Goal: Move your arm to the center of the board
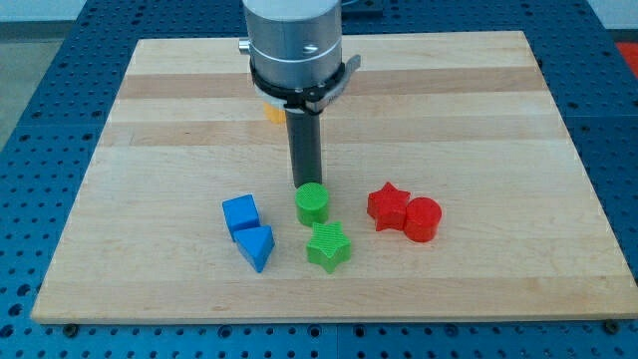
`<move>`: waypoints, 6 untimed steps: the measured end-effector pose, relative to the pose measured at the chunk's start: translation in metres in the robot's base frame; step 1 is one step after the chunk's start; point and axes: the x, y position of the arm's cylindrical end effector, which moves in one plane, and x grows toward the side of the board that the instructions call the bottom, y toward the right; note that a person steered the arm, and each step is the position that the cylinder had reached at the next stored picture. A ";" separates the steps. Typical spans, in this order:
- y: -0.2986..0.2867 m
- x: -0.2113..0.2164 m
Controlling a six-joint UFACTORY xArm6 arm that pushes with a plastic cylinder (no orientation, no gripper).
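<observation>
My tip (305,186) stands on the wooden board (478,120) just above the green cylinder (312,203), touching or almost touching its top edge. A green star (328,245) lies below the cylinder. A blue cube (240,212) and a blue triangular block (256,245) lie to the view's left of the green blocks. A red star (388,206) and a red cylinder (422,219) sit side by side to the view's right. A yellow or orange block (271,111) is mostly hidden behind the arm's housing (296,45).
The board lies on a blue perforated table (40,60). All visible blocks but the yellow one sit in the lower half of the board.
</observation>
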 end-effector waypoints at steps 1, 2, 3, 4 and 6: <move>0.005 0.012; 0.009 0.019; 0.024 0.001; 0.067 -0.035; 0.103 -0.045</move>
